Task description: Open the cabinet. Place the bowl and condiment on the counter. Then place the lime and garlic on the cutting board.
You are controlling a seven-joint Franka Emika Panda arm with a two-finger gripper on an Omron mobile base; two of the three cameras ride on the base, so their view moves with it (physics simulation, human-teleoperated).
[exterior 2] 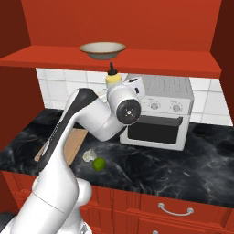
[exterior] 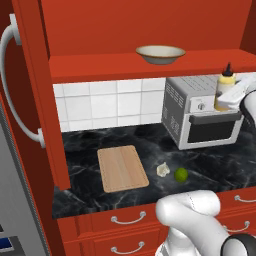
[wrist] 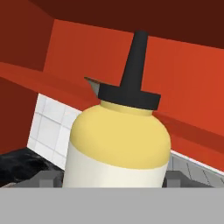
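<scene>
The cabinet (exterior: 31, 100) stands open, its door swung out to the left. The cream bowl (exterior: 160, 54) (exterior 2: 103, 50) rests on the cabinet shelf. The yellow condiment (exterior: 225, 85) (exterior 2: 113, 77) (wrist: 118, 140) hangs in the air below the shelf, in front of the toaster oven, with my gripper (exterior: 228, 100) (exterior 2: 115, 85) (wrist: 111, 177) shut on its lower body; dark fingertips (wrist: 47, 178) flank it. On the black counter (exterior: 90, 140) (exterior 2: 183, 160) lie the tan cutting board (exterior: 122, 167) (exterior 2: 73, 147), the garlic (exterior: 163, 169) (exterior 2: 88, 156) and the lime (exterior: 181, 174) (exterior 2: 98, 164), both just right of the board.
A silver toaster oven (exterior: 200, 115) (exterior 2: 160, 114) stands at the back right of the counter against the white tiles. Red drawers (exterior: 125, 220) run below the counter's front edge. My arm (exterior 2: 87, 114) arches to the right of the board.
</scene>
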